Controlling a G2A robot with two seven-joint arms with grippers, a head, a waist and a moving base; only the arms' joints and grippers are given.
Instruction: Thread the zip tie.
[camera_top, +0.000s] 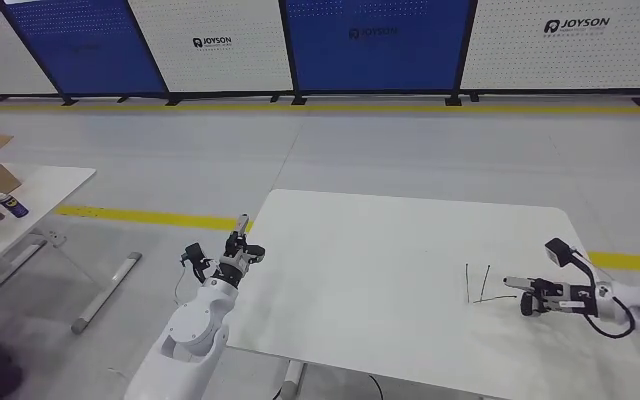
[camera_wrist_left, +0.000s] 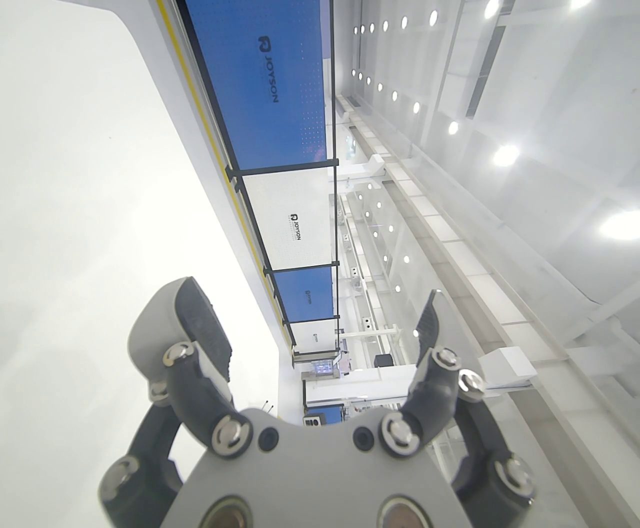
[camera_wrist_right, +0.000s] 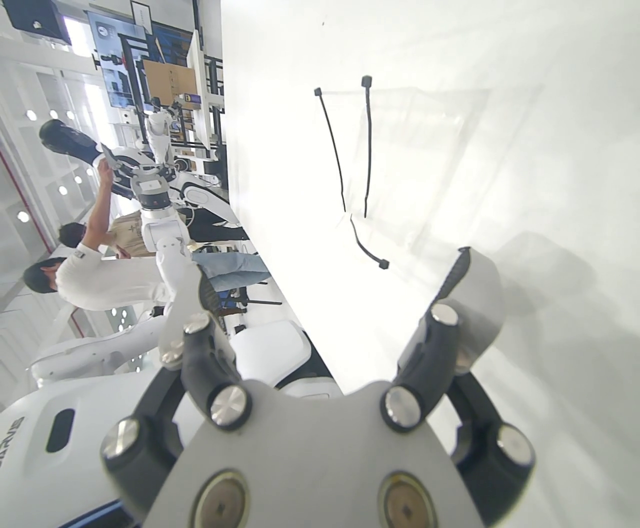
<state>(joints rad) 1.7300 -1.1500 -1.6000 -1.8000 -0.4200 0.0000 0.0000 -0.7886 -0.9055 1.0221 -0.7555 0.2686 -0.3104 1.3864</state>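
R pincer (camera_wrist_right: 335, 272) agape nr 3 thin, faint zip ties (camera_wrist_right: 369, 150)

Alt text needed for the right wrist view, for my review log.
The right gripper, jaws open and empty, points across a white table toward three black ties: two long zip ties lying side by side without touching, and a shorter curved zip tie nearest the gripper.
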